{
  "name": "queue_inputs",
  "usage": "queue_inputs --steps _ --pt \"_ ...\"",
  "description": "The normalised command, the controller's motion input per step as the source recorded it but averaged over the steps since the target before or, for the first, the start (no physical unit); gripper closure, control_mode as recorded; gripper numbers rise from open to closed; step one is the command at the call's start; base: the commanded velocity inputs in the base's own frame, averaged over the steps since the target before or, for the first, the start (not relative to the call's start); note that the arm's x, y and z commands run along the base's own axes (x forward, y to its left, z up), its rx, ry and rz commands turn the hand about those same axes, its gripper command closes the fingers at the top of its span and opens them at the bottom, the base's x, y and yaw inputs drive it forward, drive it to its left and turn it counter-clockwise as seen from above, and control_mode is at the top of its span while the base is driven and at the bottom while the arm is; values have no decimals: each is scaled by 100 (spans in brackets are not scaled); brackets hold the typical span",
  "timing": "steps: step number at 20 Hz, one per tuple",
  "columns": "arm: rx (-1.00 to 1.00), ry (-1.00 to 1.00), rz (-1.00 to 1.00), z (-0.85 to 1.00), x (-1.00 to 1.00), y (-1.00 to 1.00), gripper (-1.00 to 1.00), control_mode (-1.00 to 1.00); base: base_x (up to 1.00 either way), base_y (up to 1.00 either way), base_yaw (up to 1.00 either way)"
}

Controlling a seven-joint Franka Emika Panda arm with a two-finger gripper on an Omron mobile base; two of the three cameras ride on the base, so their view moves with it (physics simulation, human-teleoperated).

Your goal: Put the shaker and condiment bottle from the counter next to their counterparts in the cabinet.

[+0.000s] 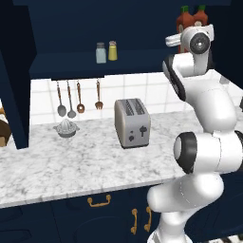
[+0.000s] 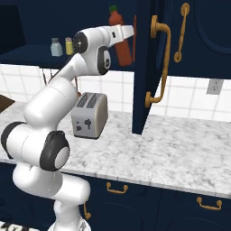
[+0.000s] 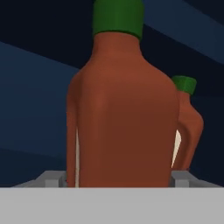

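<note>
We see the tool raised at the right end of the cabinet shelf, its fingers spread on either side of the condiment bottle; we cannot tell whether they press it. A second red bottle stands just beyond. At the shelf's front edge, the yellow shaker stands beside the pale shaker. On the tabletop sits a toaster.

Even rendered light; counter bright, cabinet interior dim; soft shadows, no glare, slightly blurred.
</note>
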Motion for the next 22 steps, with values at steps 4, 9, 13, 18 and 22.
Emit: queue_inputs --steps 4,9,13,18,22 --pt "0 -7 1 -11 20 0 100 -100 0 0 0" --pt "0 -4 0 -1 2 3 100 -100 0 0 0" --pt "4 0 0 0 0 14 100 -100 0 0 0" --pt "3 0 0 0 10 5 100 -100 0 0 0" --pt "10 0 0 0 36 0 100 -100 0 0 0"
